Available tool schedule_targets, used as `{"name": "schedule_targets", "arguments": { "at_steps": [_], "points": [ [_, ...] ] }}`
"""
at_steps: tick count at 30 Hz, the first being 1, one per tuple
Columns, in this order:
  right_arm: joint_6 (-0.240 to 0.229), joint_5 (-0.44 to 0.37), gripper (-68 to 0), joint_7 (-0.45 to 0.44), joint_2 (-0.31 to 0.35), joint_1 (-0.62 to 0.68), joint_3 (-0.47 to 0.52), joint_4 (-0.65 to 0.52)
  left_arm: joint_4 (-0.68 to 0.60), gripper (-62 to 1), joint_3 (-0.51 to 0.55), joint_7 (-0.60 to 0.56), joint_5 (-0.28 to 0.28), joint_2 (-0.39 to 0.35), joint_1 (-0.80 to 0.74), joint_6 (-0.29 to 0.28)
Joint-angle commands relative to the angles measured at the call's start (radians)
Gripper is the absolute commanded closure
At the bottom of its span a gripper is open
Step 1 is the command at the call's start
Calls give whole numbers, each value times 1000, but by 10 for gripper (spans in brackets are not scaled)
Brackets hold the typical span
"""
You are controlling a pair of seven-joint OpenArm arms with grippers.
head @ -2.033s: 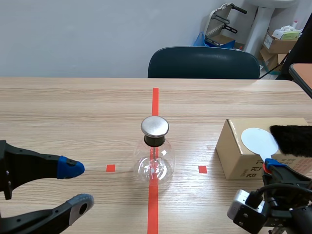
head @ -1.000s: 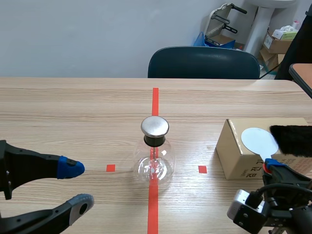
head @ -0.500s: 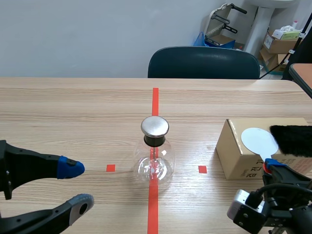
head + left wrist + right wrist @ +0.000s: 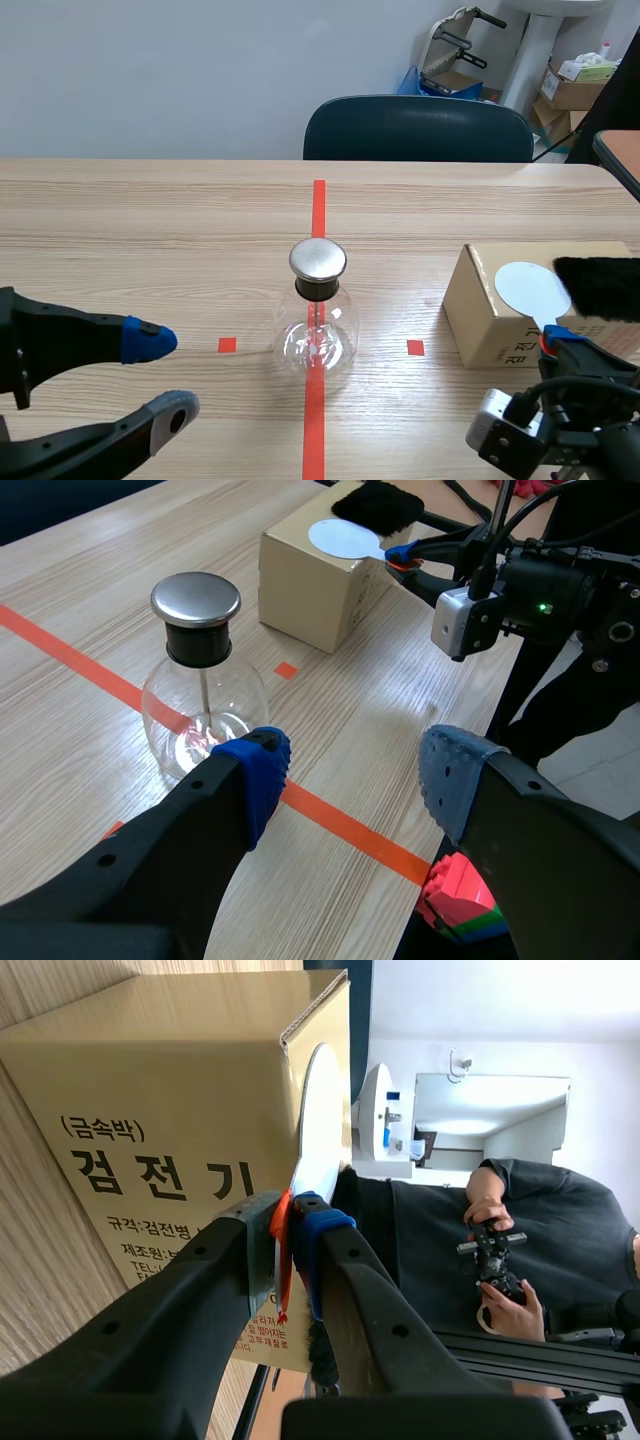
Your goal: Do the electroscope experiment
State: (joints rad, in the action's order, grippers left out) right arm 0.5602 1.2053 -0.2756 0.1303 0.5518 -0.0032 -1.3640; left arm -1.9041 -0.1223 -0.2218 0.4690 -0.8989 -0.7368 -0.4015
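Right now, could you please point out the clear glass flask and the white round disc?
Clear glass flask [image 4: 316,338]: scene view, round belly.
White round disc [image 4: 531,288]: scene view, middle of flat face.

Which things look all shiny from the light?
Scene view: the glass flask shows tiny bright glints, and its metal cap gleams. Left wrist view: white glare pools at the flask's base. Right wrist view: the cardboard box looks matt, no glare; the white disc on it is bright.

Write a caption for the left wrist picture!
Open left gripper before the glass flask; right gripper pinches a white paddle atop the box.
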Motion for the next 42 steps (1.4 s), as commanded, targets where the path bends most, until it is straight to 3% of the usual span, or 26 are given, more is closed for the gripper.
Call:
{"name": "schedule_targets", "arguments": {
  "at_steps": [1, 6, 11, 18, 21, 28, 33, 42],
  "points": [
    [1, -1, -8, 7, 14, -6, 4, -16, -7, -317, -2, -20, 0, 10, -2, -5],
    [3, 16, -9, 7, 14, -10, 4, -17, -7, -317, -1, -20, -4, 10, 3, -5],
    [45, 30, -9, 7, 18, -18, 3, -31, -7, -317, 0, -21, -10, 10, 6, 30],
    [47, 33, -11, 35, 50, -25, -45, -95, -7, -317, 0, -22, -18, 10, 6, 41],
    [47, 48, -11, 78, 61, -47, -86, -97, -7, -317, 0, -21, -25, 13, 6, 50],
    [75, 70, -11, 211, 108, -101, -203, -100, -7, -317, 0, -6, -123, 20, 6, 51],
    [89, 124, -11, 286, 111, -130, -268, -100, -7, -317, 0, -56, -126, 27, 6, 51],
    [99, 198, -11, 419, 125, -167, -373, -100, 3, -310, 0, -41, -229, 153, 9, 72]
  ]
}}
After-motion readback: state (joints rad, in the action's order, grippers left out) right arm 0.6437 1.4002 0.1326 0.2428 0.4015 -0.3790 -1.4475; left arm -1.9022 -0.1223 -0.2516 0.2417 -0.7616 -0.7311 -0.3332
